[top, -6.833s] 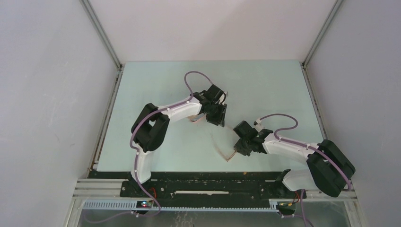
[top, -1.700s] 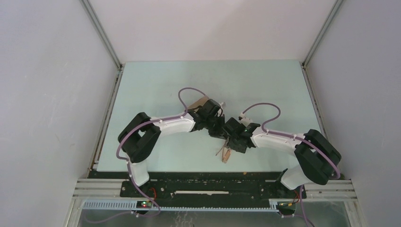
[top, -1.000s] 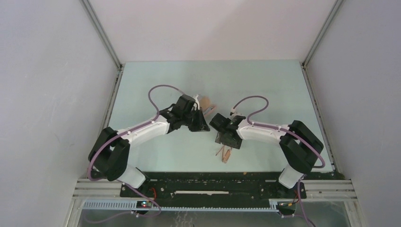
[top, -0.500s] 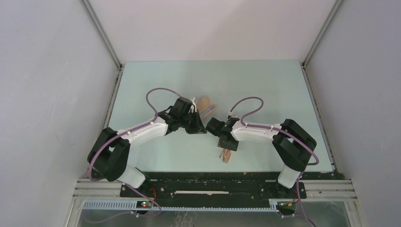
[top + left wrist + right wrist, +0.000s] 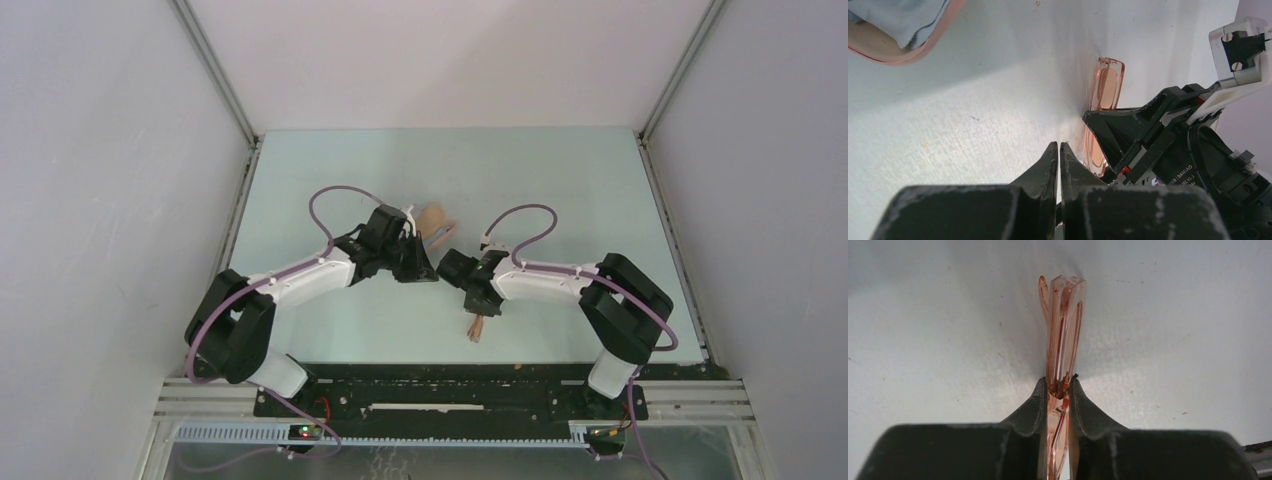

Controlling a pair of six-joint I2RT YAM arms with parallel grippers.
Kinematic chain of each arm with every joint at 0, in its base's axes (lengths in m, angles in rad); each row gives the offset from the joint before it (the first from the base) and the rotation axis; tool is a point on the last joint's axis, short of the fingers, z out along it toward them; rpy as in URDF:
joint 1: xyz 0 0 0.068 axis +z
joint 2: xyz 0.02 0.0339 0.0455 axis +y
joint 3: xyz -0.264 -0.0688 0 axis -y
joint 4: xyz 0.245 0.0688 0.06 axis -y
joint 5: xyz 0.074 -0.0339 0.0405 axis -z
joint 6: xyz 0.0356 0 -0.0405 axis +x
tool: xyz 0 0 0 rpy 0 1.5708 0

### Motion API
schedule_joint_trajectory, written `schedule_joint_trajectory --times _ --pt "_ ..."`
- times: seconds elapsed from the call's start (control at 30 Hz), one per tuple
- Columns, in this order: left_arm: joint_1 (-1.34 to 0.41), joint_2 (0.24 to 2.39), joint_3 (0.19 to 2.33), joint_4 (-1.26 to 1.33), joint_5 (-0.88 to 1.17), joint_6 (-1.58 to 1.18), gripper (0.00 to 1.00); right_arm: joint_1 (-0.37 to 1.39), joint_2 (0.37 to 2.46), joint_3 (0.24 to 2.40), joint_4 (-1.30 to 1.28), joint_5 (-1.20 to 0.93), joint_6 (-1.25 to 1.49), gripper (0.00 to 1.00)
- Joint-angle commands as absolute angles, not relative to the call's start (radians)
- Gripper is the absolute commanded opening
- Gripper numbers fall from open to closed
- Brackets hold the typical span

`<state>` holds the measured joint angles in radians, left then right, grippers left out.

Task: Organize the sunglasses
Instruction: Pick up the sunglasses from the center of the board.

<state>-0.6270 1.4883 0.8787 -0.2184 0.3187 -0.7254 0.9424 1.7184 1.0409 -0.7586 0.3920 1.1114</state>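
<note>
Amber sunglasses [image 5: 1062, 325], folded, sit clamped in the right gripper's [image 5: 1058, 385] narrow jaws toward the bench's [image 5: 560, 180] 6 o'clock edge, long axis pointing 6 o'clock from them; left gripper's [image 5: 1058, 150] jaws, closed empty, at 10 o'clock.

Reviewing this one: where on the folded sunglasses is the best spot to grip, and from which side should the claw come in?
Pinch across the thin folded stack near its middle, one finger on the lens side and one on the tucked arms, probably coming from above. The sunglasses sit on edge, folded flat, so both broad faces are exposed. The right claw is closed on them this way.
</note>
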Motion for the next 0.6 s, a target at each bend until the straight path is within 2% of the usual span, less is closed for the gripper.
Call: schedule_joint_trajectory --times 0.0,0.23,0.47,0.57 --pt "-0.623 1.472 0.853 -0.193 0.331 -0.716 0.08 0.947 1.678 1.017 -0.703 0.415 1.04 0.17" --pt "-0.619 1.459 0.868 -0.222 0.311 -0.703 0.12 0.945 1.652 1.017 -0.696 0.423 0.926 0.52" --pt "-0.61 1.426 0.895 -0.278 0.274 -0.679 0.17 0.936 1.606 1.017 -0.718 0.422 0.851 0.7" --pt "-0.601 1.418 0.9 -0.294 0.246 -0.676 0.18 0.934 1.595 1.017 -0.725 0.415 0.848 0.71"
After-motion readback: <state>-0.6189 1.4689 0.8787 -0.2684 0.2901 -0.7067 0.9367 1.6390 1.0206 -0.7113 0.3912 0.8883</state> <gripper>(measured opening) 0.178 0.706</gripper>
